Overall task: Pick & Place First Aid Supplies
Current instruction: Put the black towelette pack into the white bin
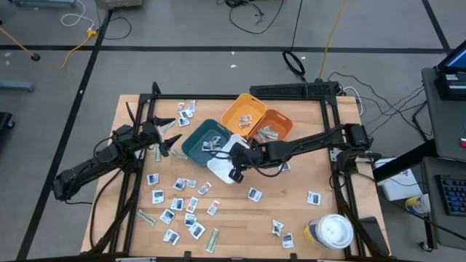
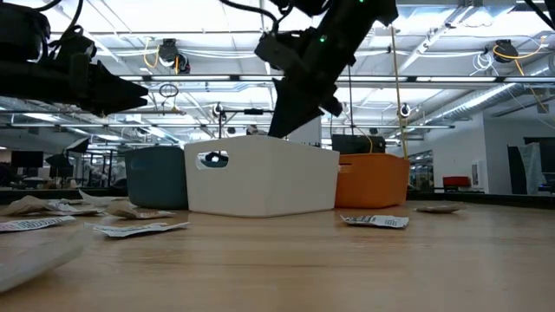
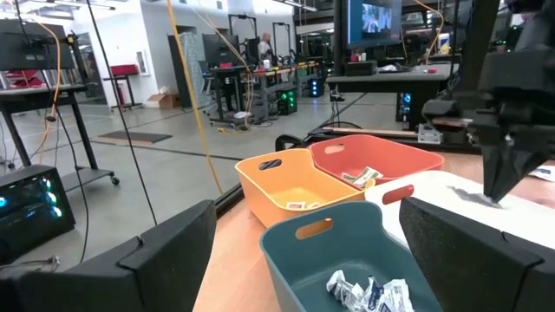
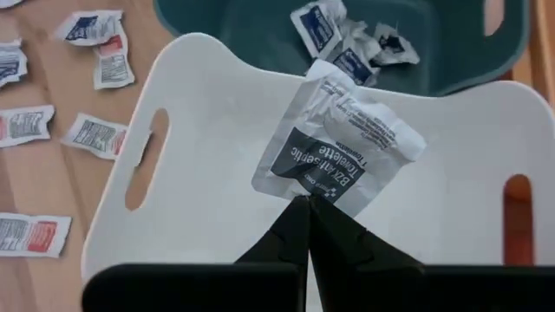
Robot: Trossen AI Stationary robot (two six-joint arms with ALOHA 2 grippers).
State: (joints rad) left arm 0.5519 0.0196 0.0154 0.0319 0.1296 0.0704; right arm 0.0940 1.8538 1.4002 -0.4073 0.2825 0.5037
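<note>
My right gripper (image 4: 305,204) is shut on a crumpled white packet with a dark label (image 4: 336,143), just above the white bin (image 4: 208,182). In the high view the gripper (image 1: 235,167) hangs over that bin (image 1: 218,170). Behind it, the teal bin (image 1: 202,138) holds several packets (image 4: 347,43). More first aid packets (image 1: 182,204) lie flat on the wooden table. My left gripper (image 1: 169,138) waits open and level at the table's left, pointing at the teal bin (image 3: 338,251), with nothing between its fingers. My right gripper pinches the packet by its lower edge (image 4: 314,194), below the dark label, between its two fingertips. The fingers slant down from the table's right side. The packet stands out past the fingertips, lifted clear over the white bin's hollow.
A yellow bin (image 1: 244,110) and an orange bin (image 1: 275,125) stand behind the white one, each holding some supplies. A round white-lidded tub (image 1: 335,231) stands at the near right corner. Black frame rails (image 1: 331,145) run along the table's sides.
</note>
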